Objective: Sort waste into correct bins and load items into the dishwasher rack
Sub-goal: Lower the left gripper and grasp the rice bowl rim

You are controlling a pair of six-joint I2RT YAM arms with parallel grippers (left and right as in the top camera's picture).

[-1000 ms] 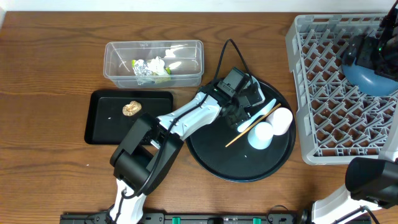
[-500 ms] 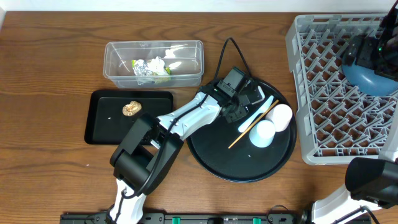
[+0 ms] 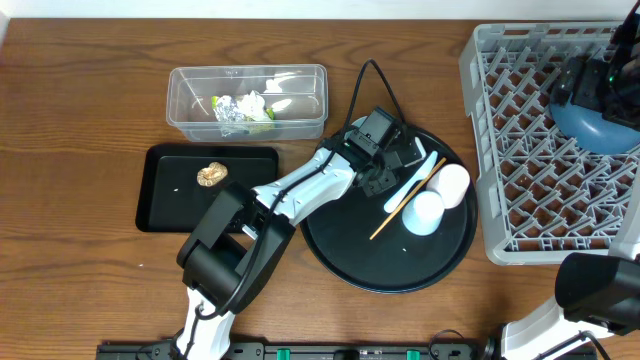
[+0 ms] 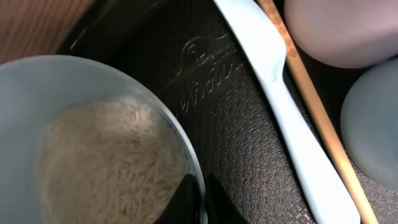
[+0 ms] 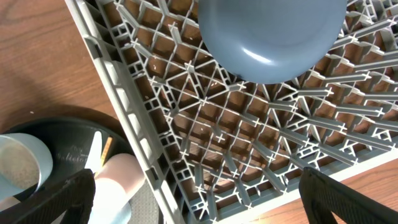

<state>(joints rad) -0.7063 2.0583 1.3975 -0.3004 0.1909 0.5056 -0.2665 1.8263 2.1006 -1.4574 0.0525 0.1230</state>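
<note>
Left gripper (image 4: 200,200): jaws closed tight on the rim of the pale blue bowl (image 4: 93,78). One finger (image 4: 186,200) sits inside the rim, the other outside. The bowl spreads away from the inner finger, with loose white rice (image 4: 106,162) heaped in its bottom right up to that finger.

On the outer finger's side, the round black tray (image 4: 236,124) shows bare. Next comes the light blue spoon (image 4: 280,106), near the gripper but apart from it. The wooden stick (image 4: 311,99) runs along the spoon's far edge. Beyond the stick are two cups, one pale pinkish (image 4: 348,28) and one pale blue (image 4: 373,118).

Overhead view: behind the left arm and well apart from the gripper are the clear tub (image 3: 190,105) and the black rectangular tray (image 3: 165,195). The tub holds the crumpled wad (image 3: 228,108) and the yellow-green wrapper (image 3: 262,112). The tray holds the brown lump (image 3: 210,175).

Right gripper (image 5: 196,177): jaws spread wide, holding nothing. It hangs over the grey rack (image 5: 186,124). The blue plate (image 5: 273,31) lies in the rack ahead of the fingertips, clear of them.
</note>
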